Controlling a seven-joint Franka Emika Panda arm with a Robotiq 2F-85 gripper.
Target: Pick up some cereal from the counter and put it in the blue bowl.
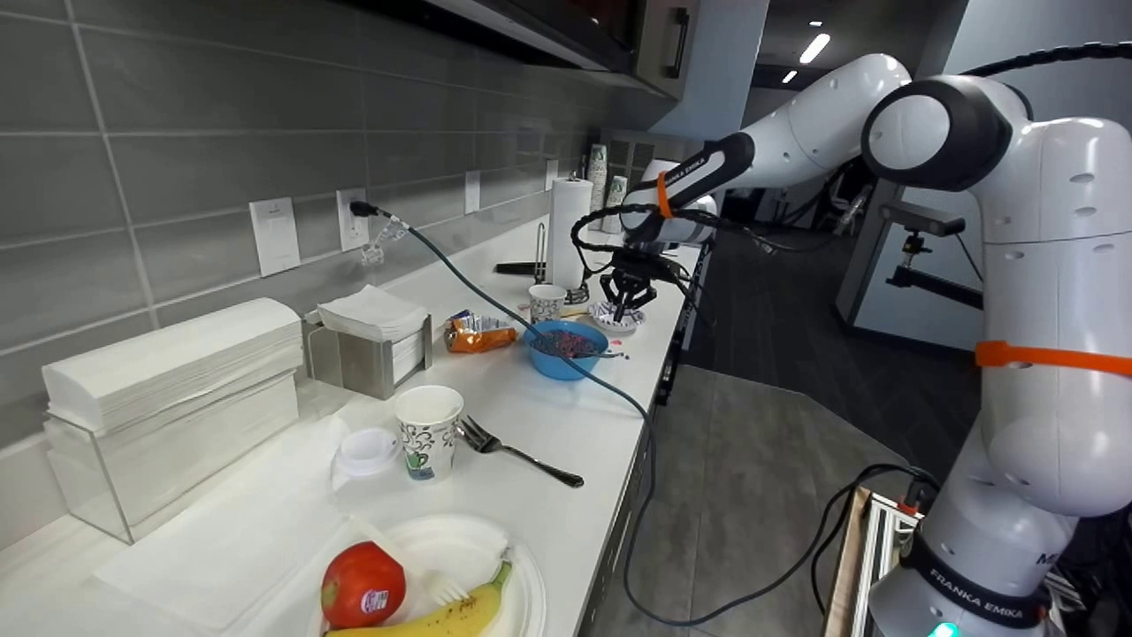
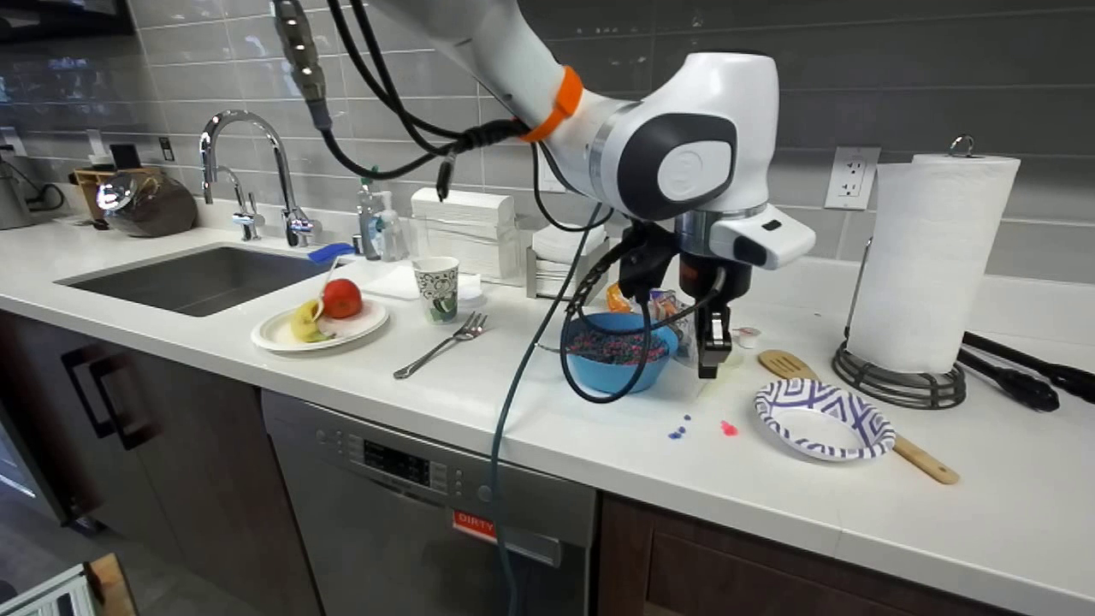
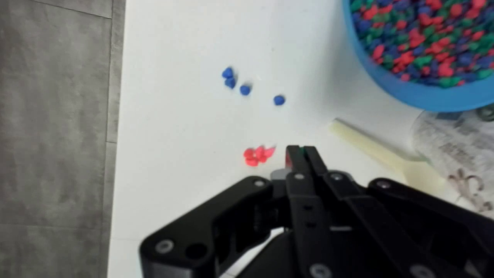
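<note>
Only the wrist view is catching the green piece (image 3: 302, 150) the gripper (image 3: 303, 149) is clenching! Loose cereal (image 3: 251, 154) is lying on the counter (image 3: 173, 127) near the blue bowl (image 3: 417, 94); a sign (image 2: 473, 522) is reading "DIRTY", the arm (image 1: 1052, 292) "FRANKA EMIKA".

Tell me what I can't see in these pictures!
Green bit between the end effector's fingers, wrist view: they mostly hide it.
Blue bowl's bottom, all views: cereal covers it.
Red fruit's sticker, in an exterior view: too small to read.
Robot's base, in an exterior view: bottom edge cuts it off.
</note>
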